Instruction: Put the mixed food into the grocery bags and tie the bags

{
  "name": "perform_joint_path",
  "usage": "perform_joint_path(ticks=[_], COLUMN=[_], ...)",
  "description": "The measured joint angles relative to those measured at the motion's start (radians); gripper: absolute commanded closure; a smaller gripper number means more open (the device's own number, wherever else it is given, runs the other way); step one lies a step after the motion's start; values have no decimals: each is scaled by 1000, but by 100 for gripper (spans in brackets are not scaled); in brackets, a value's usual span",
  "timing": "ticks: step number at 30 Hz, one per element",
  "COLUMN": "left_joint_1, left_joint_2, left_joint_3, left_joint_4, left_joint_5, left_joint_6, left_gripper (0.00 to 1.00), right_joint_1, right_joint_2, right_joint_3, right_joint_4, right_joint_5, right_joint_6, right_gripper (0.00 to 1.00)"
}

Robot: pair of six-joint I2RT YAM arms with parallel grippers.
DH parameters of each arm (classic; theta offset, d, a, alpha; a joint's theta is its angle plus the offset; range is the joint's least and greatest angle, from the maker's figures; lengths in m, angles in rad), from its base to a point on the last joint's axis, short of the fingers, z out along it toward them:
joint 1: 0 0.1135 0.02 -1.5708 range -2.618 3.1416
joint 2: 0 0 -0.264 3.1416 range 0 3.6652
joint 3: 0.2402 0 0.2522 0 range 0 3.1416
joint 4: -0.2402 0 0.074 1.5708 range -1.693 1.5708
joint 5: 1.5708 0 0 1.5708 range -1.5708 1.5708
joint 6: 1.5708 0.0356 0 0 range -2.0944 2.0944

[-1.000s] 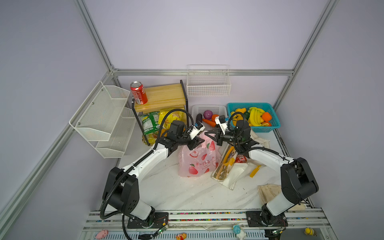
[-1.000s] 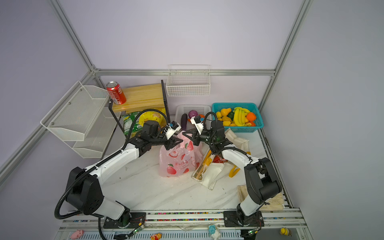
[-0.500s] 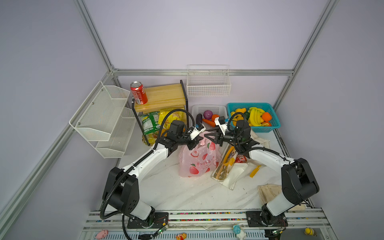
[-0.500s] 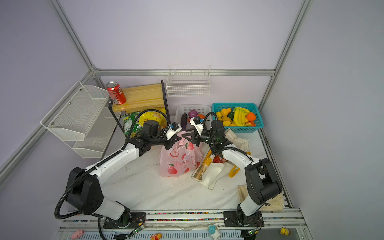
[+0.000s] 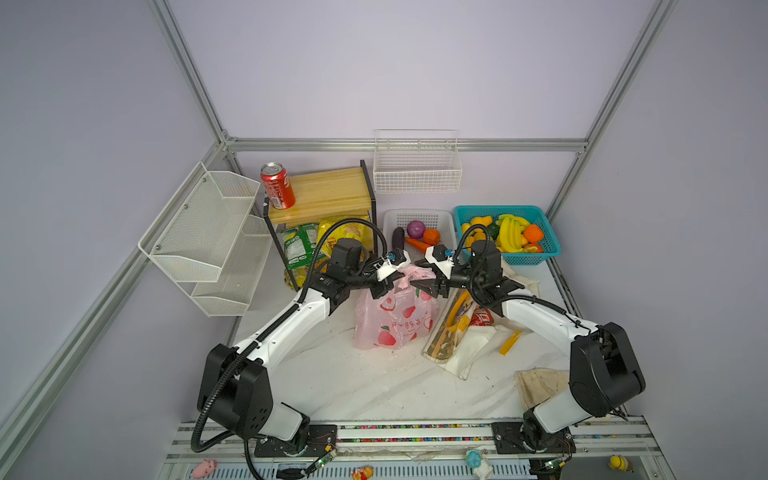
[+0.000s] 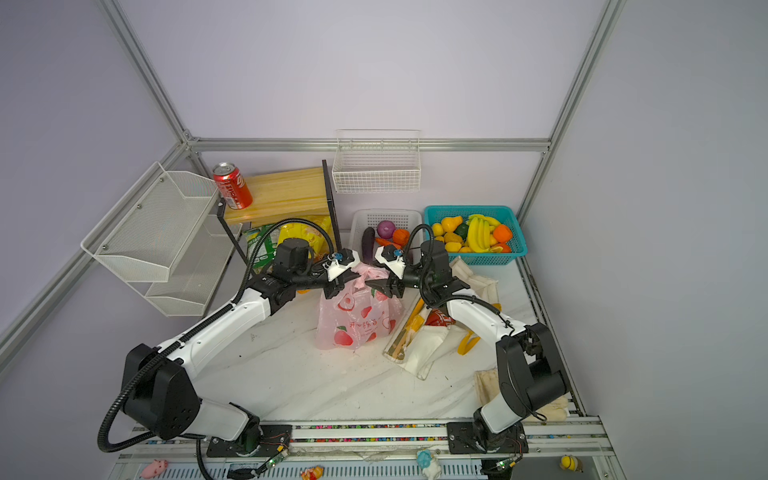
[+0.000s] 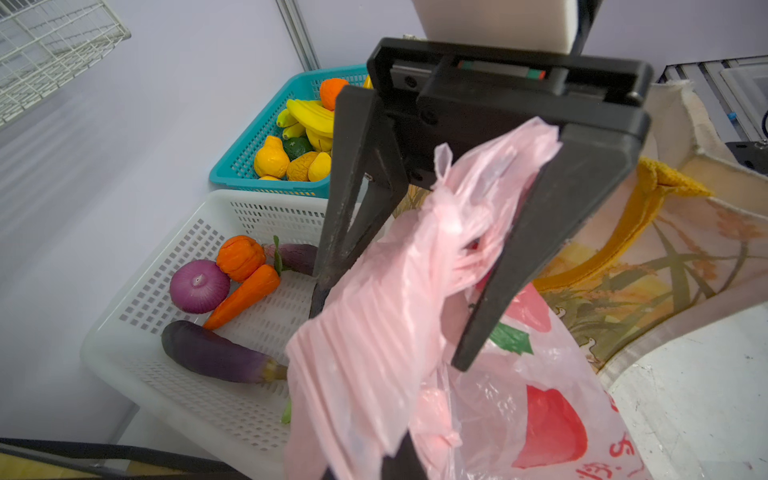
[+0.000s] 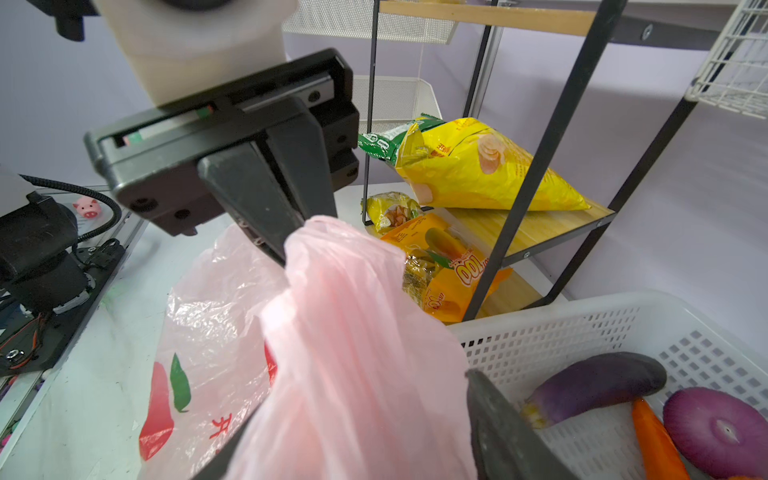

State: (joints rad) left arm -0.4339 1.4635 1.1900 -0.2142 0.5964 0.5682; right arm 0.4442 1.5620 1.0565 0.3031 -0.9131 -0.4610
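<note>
Right wrist view, entry 1: left gripper, black fingers pressed together on a gathered handle of the pink plastic bag.
- Bag: thin and translucent, with red fruit prints, green leaves and red Chinese lettering. One character, "开", reads clearly; the rest is creased or cut off.
- Location: in both top views it stands mid-table between the two arms.

Entry 2: right gripper, seen in the left wrist view. Its jaws are apart, and the bag's other bunched handle drapes between them and lies against one finger.

Entry 3: canvas tote.
- Lies flat just right of the pink bag and has a plant print and a yellow-orange strap.
- A red item with white script, unreadable, sits at its far end. I cannot tell whether it is on the tote or in it.

Entry 4: red cola can, upright on the wooden shelf top. The lettering is too small to read.

Entry 5: snack packets under the shelf.
- Orange packet, marked "100".
- Yellow crisp packet, print illegible.

Entry 6: white basket, behind the bag. It holds a purple onion, a carrot and an aubergine.
</note>
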Motion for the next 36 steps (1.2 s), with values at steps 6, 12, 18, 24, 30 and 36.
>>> perform_joint_path(ticks=[6,12,18,24,30,36], left_joint_1=[0,0,0,0,0,0], left_joint_2=[0,0,0,0,-37,-53], left_joint_3=[0,0,0,-2,-27,-33], left_joint_4=[0,0,-4,-13,-26,-29], left_joint_5=[23,28,21,-24,-101,-154], left_joint_6=[21,29,36,39,25,24], left_gripper=[100,100,100,78,60,60], right_joint_1=[11,22,28,36,36,36], right_joint_2=[37,57,77,76,53,37], right_joint_3=[16,47,59,59,56,53], right_joint_4=[-5,-6,-18,-42,-53,-43], right_joint_5=[-12,-16,-8,43,87,87], right_joint_6=[-31,-48,-66,-73,-76,-71], right_gripper=[39,48,81,93,95,95])
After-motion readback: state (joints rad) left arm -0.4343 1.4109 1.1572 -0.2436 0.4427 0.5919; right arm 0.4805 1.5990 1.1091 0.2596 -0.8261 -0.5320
